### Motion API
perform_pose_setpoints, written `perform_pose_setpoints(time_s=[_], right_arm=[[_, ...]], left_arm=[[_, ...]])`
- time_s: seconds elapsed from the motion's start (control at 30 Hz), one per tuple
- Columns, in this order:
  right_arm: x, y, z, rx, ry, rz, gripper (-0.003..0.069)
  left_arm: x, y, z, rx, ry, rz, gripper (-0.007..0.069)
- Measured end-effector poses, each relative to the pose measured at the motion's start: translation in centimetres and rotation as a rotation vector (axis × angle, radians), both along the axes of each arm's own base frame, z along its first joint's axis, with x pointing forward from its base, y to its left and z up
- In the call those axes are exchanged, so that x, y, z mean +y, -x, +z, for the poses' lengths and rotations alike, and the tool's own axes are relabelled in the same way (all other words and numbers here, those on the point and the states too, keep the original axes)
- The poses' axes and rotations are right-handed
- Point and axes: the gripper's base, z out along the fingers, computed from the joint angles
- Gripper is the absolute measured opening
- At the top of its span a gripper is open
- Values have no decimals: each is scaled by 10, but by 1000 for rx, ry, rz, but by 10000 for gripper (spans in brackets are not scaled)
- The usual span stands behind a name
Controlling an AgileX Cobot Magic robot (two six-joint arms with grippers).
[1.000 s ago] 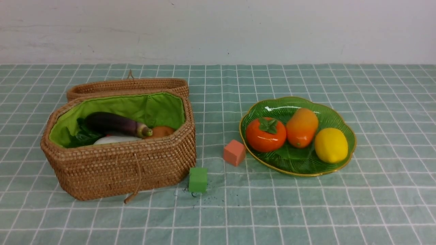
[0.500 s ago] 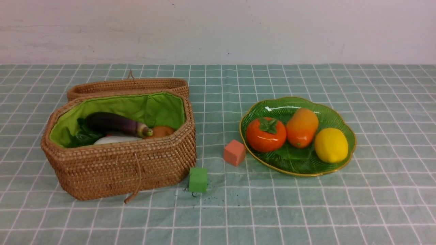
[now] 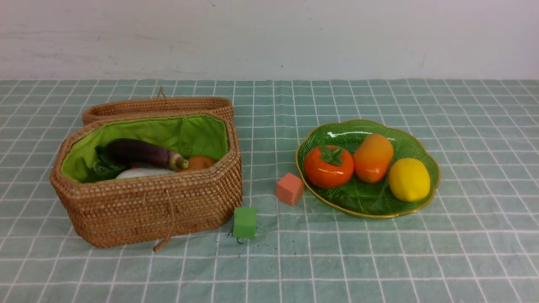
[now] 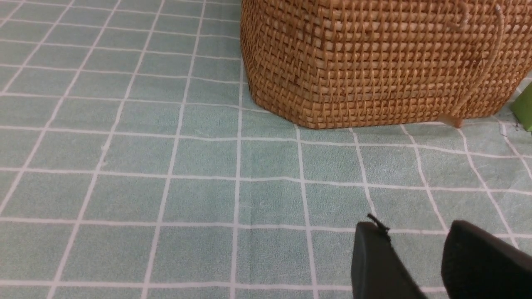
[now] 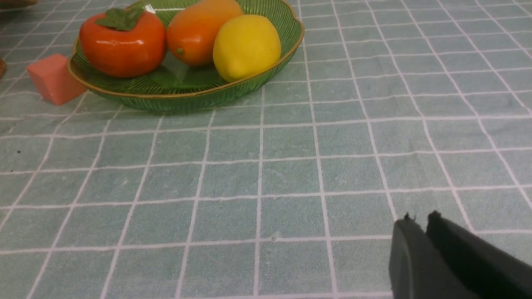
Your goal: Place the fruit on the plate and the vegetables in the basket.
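Fruit (image 3: 372,158) on plate (image 3: 423,145); eggplant (image 3: 143,152), maybe potato, in basket (image 3: 147,210). Left claw (image 4: 415,241) parted, right claw (image 5: 419,224) nearly closed.

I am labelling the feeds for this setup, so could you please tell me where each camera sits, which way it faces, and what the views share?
Front view: between the arms, looking forward over the checked tablecloth at the basket and the plate of fruit; no part of the robot shows.
Left wrist view: low on the left arm, facing the basket's woven wall; the left gripper shows, jaws apart, empty.
Right wrist view: low on the right arm, facing the plate; the right gripper shows, jaws nearly together.
Shared: front and right wrist views both show the persimmon, mango, lemon and pink cube.
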Motion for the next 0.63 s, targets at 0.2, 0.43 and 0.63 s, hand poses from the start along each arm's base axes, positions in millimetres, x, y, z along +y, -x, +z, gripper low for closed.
perform_pose_setpoints(time_s=[0.2, 0.43, 0.63], right_arm=[[0, 0, 0, 0, 0, 0, 69], [0, 0, 0, 0, 0, 0, 78], [0, 0, 0, 0, 0, 0, 87]], left_arm=[[0, 0, 0, 0, 0, 0, 239], [0, 0, 0, 0, 0, 0, 239], [0, 0, 0, 0, 0, 0, 239]])
